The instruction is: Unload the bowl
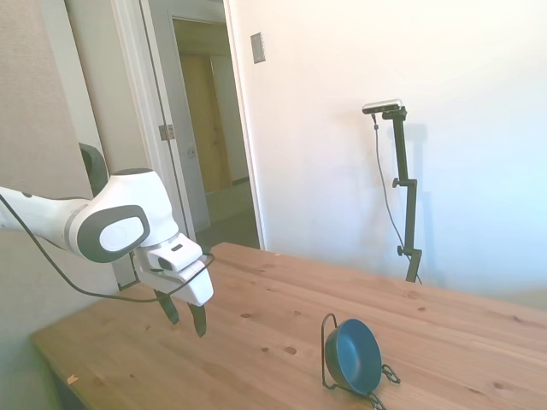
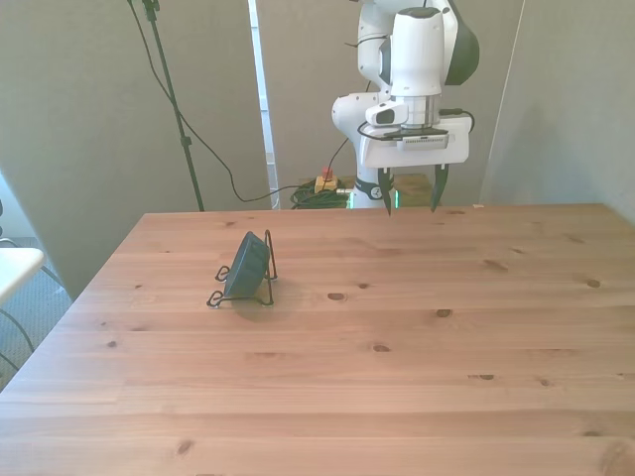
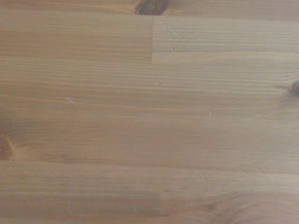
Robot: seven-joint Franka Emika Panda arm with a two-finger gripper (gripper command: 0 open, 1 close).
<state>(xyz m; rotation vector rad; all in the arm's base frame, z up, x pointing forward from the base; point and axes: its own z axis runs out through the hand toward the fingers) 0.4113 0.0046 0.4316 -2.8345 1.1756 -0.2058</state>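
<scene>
Fingers (image 2: pixel 434 190) stand apart w/ nothing between them, pointing down above the worktop (image 2: pixel 397 377) near its far edge; gripper (image 2: pixel 409 198) hangs clear of the wood, well apart from the bowl (image 2: pixel 248 267); wrist view shows only bare planks (image 3: pixel 149 121), no bowl in it.

Bowl sits on edge, propped in the thin black wire stand (image 2: pixel 270 264), toward the front view's left; side view shows its teal inside (image 1: pixel 354 356) facing outward, the wire loop just behind the rim (image 1: pixel 327 350), stand's feet on the worktop.

Judgement re progress: nothing done yet; bowl is not unloaded, stand untouched, no contact made. Left to do, prob.: cross to the stand, close on the rim, lift the bowl out of the wire w/o dragging the light stand along, set it on the worktop.
</scene>
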